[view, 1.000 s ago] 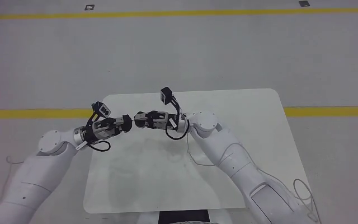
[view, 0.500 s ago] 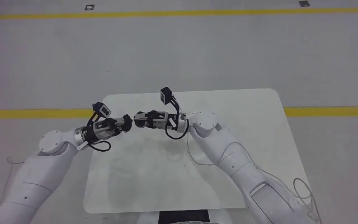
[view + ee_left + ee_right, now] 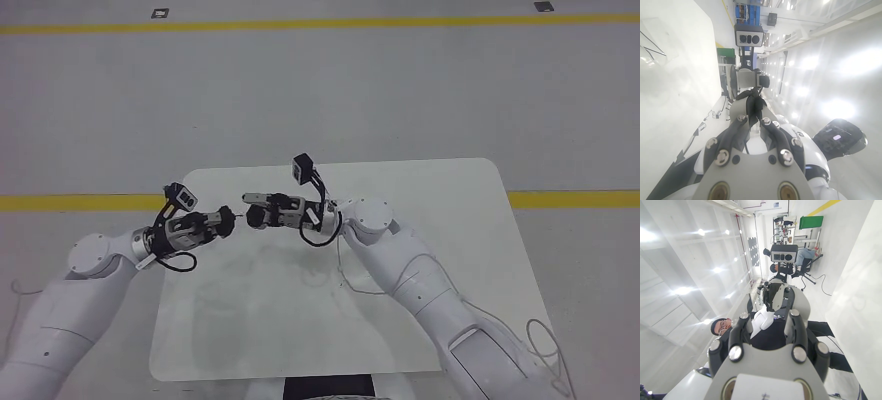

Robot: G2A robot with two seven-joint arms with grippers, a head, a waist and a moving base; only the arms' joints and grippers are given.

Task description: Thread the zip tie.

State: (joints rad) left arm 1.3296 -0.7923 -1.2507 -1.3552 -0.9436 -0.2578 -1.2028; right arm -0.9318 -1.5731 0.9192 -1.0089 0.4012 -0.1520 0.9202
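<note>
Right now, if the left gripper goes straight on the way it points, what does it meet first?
Most likely the right gripper: it faces the left gripper close ahead, above the table. The gap between them is hard to judge.

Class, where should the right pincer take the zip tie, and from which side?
Probably the short free end of the zip tie poking from the shut left pincer. It points at the open right pincer, so come head-on along it, one finger each side.
</note>
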